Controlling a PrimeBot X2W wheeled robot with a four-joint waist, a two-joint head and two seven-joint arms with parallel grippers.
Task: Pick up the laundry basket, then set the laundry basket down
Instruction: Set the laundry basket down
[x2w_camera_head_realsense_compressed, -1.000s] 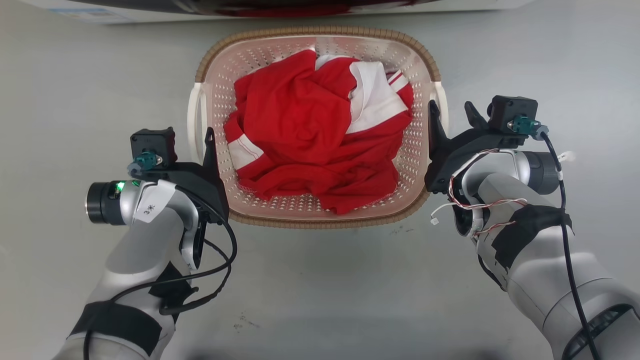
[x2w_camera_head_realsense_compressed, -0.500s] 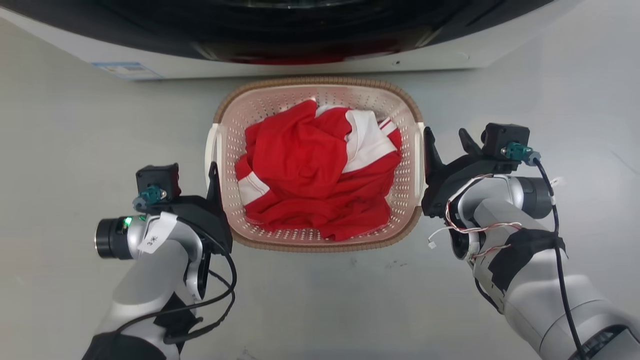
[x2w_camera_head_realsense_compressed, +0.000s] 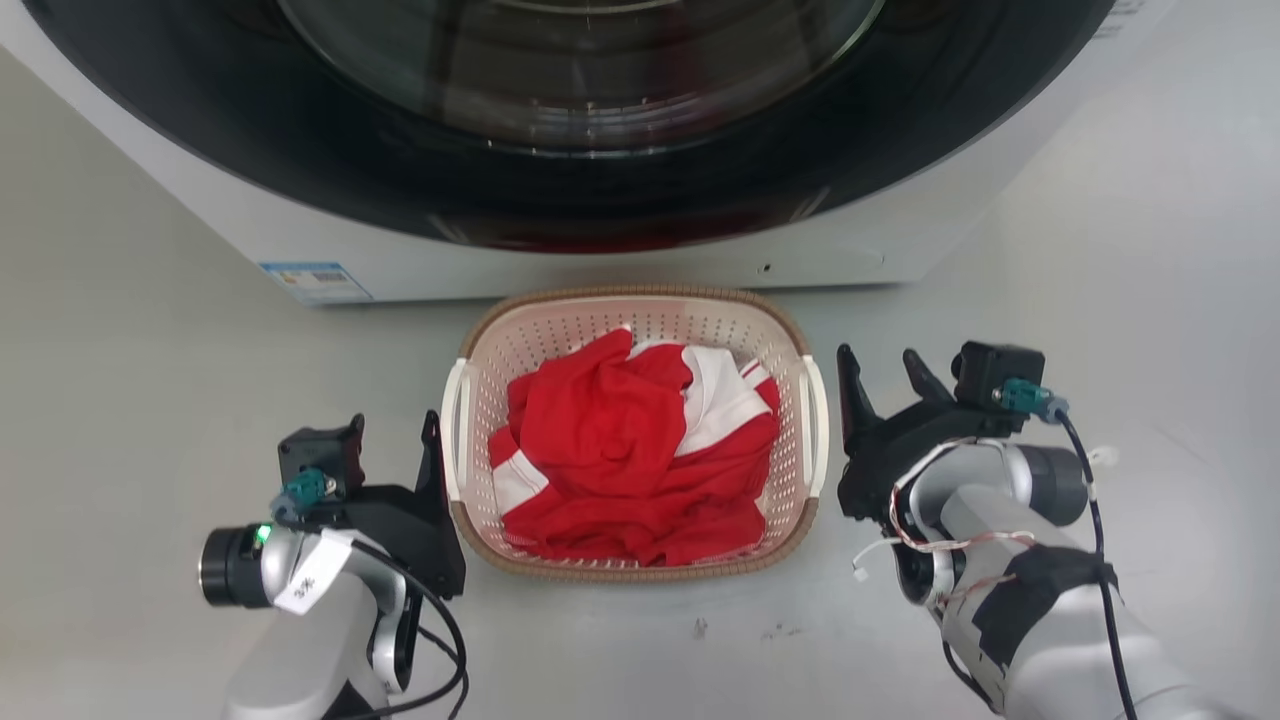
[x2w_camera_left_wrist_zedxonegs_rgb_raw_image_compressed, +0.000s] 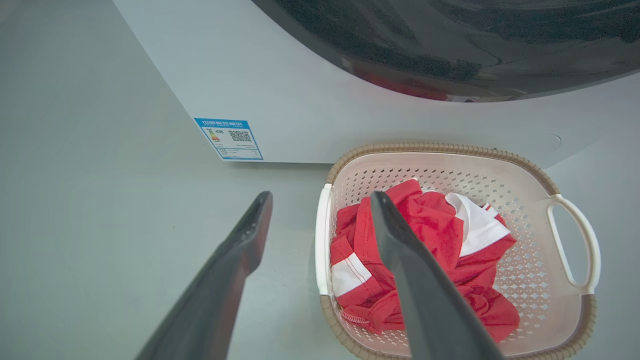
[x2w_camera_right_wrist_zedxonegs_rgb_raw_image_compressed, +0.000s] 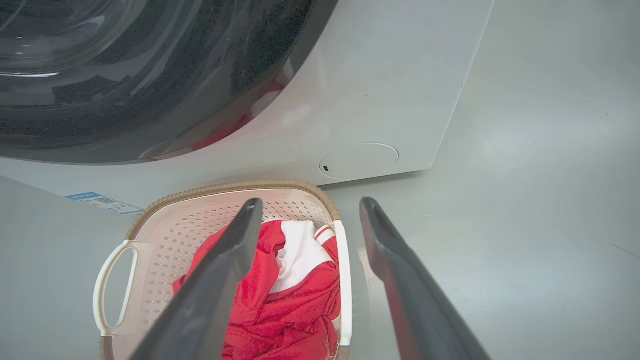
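**Basket on the floor between two empty, spread grippers**

The left gripper (x2w_camera_left_wrist_zedxonegs_rgb_raw_image_compressed: 320, 199) has its fingers parted and grasps nothing. Just to its right stands the laundry basket (x2w_camera_head_realsense_compressed: 560, 340), on the grey floor (x2w_camera_head_realsense_compressed: 150, 400). The inner finger is close beside the basket's left white handle (x2w_camera_head_realsense_compressed: 455, 430); whether they touch is unclear. A crumpled red and white garment (x2w_camera_head_realsense_compressed: 600, 440) fills the basket.

Straight past the fingertips, the white washer (x2w_camera_head_realsense_compressed: 600, 250) rises close behind the far rim, a blue label (x2w_camera_head_realsense_compressed: 315, 282) low on its front.

The right gripper (x2w_camera_head_realsense_compressed: 877, 360) is also spread and empty, with the right handle (x2w_camera_head_realsense_compressed: 818, 430) just to its left, a narrow gap between them.
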